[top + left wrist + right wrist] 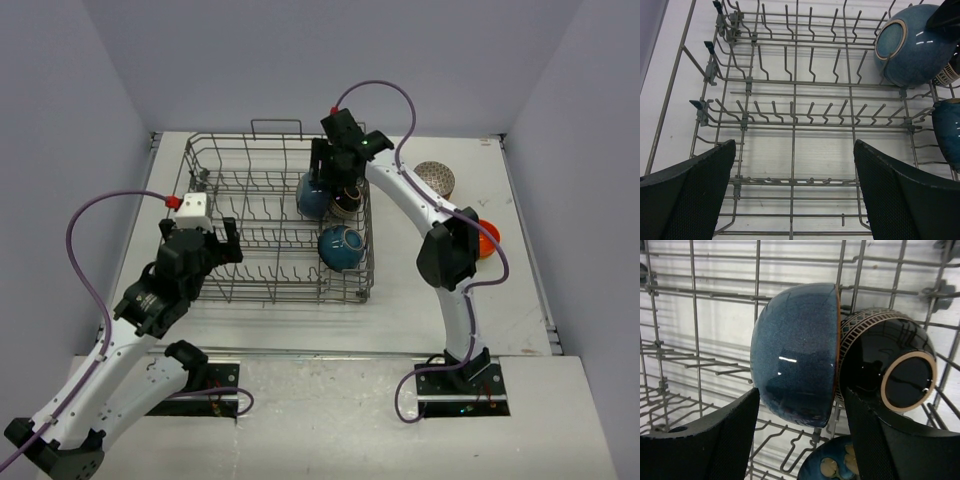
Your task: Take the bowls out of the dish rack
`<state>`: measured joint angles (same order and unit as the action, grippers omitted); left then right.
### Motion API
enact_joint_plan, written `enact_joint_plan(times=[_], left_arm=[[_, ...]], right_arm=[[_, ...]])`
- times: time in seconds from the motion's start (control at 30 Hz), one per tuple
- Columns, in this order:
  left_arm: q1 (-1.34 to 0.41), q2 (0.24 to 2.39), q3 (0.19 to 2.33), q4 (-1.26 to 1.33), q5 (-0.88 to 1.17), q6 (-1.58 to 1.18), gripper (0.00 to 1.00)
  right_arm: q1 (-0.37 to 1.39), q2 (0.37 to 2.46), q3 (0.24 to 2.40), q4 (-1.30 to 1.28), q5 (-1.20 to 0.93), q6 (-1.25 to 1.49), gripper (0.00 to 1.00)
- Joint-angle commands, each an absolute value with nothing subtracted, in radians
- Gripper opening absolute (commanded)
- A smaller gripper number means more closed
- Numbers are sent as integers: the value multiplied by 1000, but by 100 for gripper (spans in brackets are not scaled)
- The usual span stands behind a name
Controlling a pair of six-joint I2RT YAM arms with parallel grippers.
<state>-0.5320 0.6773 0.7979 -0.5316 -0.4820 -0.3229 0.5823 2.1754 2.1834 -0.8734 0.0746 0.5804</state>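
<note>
The grey wire dish rack (262, 232) holds three bowls at its right end. A dark blue bowl (311, 196) stands on edge against a black patterned bowl (347, 203), and another blue bowl (342, 248) sits nearer. My right gripper (335, 172) is open above the first two. In the right wrist view its fingers (715, 440) straddle the dark blue bowl (795, 355), with the black bowl (890, 370) behind the right finger. My left gripper (215, 245) is open and empty over the rack's near left part (795, 100). From there the blue bowls (912, 47) show at the far right.
A patterned bowl (436, 179) and an orange bowl (488, 238), partly hidden by the right arm, sit on the table right of the rack. A white block with a red cap (190, 207) is part of my left gripper. Walls close in left, right and behind.
</note>
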Motion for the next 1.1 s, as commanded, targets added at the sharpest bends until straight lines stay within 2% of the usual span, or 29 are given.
enact_joint_plan(times=[0.0,0.23,0.43,1.07], left_arm=[[-525,672,788,-482,-474,-327,100],[-525,676,790,-483,-474,-327,100],[-525,680,792,-483,-476,-325,100],[-518,683,793,-483,-463,-324,100]], right_arm=[[551,2138,2132,-804,-73,609,70],[512,2088,1997,-649,-293,621,70],[505,2054,1945,-577,-365,624,68],[439,2059,1789,-261,-733,758,56]])
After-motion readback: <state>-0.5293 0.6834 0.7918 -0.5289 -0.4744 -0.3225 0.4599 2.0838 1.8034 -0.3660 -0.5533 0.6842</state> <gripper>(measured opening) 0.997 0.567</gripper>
